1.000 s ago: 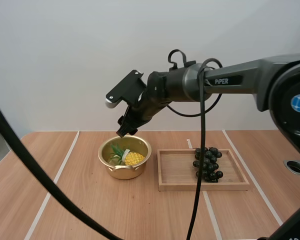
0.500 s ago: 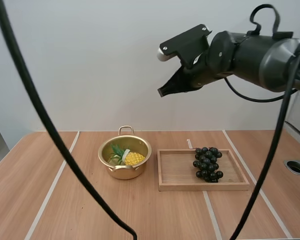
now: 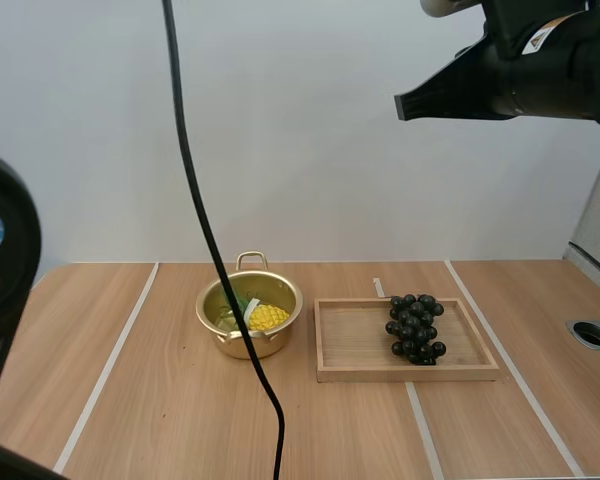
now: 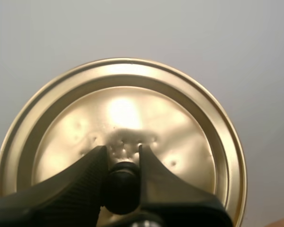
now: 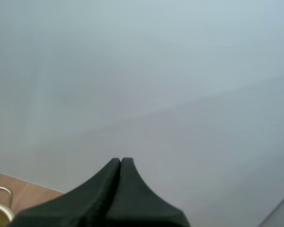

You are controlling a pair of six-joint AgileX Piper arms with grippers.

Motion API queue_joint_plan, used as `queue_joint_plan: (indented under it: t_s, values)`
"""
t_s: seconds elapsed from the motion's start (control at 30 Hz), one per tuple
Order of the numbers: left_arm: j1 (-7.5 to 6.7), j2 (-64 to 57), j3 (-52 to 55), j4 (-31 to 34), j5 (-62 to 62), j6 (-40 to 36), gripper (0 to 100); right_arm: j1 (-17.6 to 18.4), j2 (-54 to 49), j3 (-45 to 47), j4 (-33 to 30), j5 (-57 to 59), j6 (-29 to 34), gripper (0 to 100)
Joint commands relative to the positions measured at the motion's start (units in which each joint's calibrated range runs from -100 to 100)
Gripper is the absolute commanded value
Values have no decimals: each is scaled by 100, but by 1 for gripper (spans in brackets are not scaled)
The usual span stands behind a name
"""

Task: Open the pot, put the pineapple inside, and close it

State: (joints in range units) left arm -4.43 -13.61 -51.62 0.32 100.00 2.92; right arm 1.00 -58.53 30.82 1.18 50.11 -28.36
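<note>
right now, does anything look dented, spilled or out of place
Only the lid, pinched by its knob in the left tool, stands out: its metal shows small dents around the knob. Otherwise it is tidy. The pineapple lies inside the open pot, the grapes sit in the tray, and nothing has spilled.

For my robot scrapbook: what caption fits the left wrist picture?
The left gripper pinches the black knob of the golden lid.

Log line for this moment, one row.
pot: open, pineapple inside | left claw: shut on lid | right claw: shut, empty, up high | grapes: on tray
</note>
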Motion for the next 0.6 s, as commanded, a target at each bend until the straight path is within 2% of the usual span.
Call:
queue_joint_plan:
  t_s: [0.0, 0.33, 0.57]
  values:
    - [-20, 21, 271, -2, 0, -22, 0, -68, -101, -8, -265, 263, 357, 0]
    - [-20, 34, 1991, -134, 0, 118, 0, -118, -101, -8, -324, 418, 380, 0]
    - [-20, 34, 3692, -586, 0, 475, 0, -118, -101, -8, -324, 418, 380, 0]
